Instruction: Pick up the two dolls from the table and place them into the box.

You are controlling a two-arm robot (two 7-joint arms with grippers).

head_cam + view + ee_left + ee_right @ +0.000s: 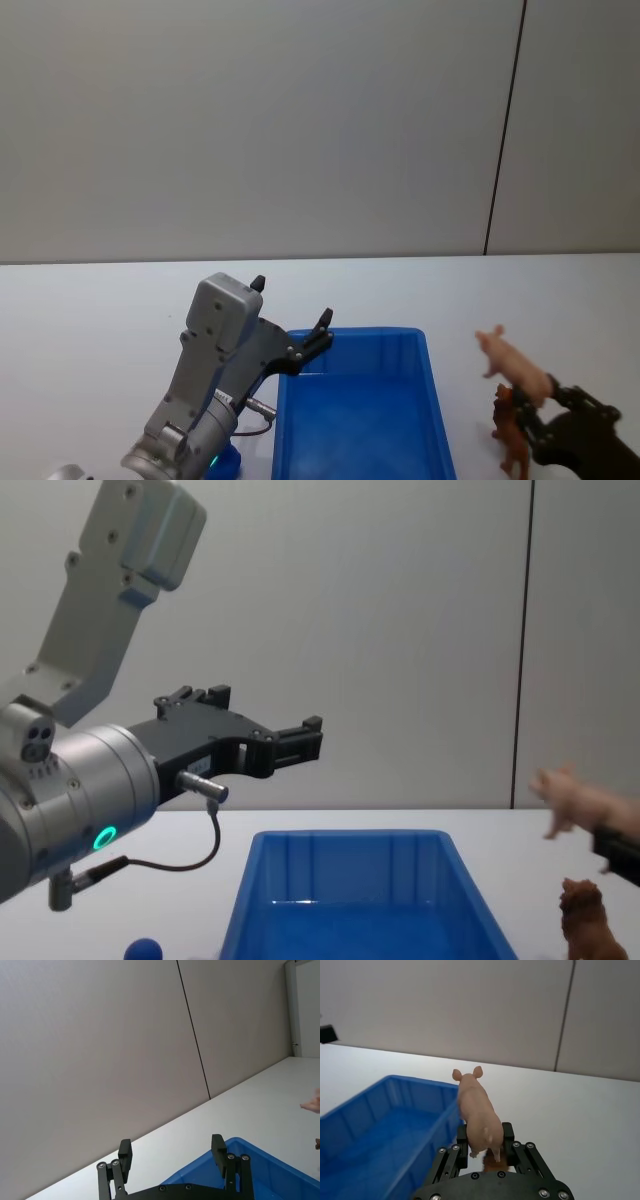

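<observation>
My right gripper (485, 1138) is shut on a pink pig figurine (477, 1110), held in the air to the right of the box (437, 400). The same pig (512, 363) shows above the reddish-brown shaggy doll (513, 440), which stands on the table (100, 300) beside the box's right wall. The dark-blue doll (145, 950) with a round top sits on the table left of the box, partly hidden under my left arm. Raised over the box's far left corner, my left gripper (291, 302) is open and holds nothing. The box looks empty.
A plain grey wall with one dark vertical seam (505, 125) runs behind the table. White tabletop stretches out on both sides of the box and beyond its far end.
</observation>
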